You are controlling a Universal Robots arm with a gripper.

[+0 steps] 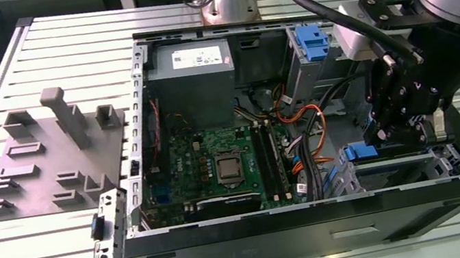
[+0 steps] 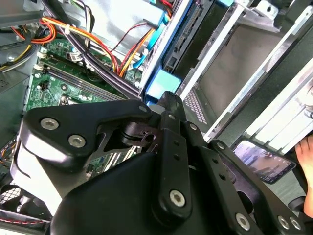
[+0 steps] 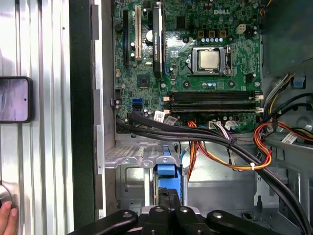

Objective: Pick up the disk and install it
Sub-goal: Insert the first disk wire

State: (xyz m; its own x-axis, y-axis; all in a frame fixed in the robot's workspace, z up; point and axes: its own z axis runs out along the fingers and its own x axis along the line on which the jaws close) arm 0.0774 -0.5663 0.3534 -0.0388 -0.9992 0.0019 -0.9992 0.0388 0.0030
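The disk stands on edge in the drive bay at the front corner of the open computer case point(image 1: 319, 225), on the exterior view's right. Its blue end point(image 1: 358, 150) faces up out of the bay. My gripper point(image 1: 395, 137) reaches down into that corner from above. In both wrist views the fingers are pressed together, so the gripper point(image 2: 168, 98) point(image 3: 168, 196) is shut, with its tip right at the disk's blue end point(image 2: 164, 83) point(image 3: 166, 169). Whether anything is pinched between the fingers is hidden.
Orange and black cables point(image 3: 220, 147) run beside the bay, over the motherboard point(image 1: 217, 165). A grey power-supply box point(image 1: 192, 62) and a blue latch point(image 1: 313, 43) sit at the case's far side. A grey fixture plate point(image 1: 49, 157) lies outside. A phone point(image 3: 14, 100) and a person's finger point(image 3: 6, 215) are on the table.
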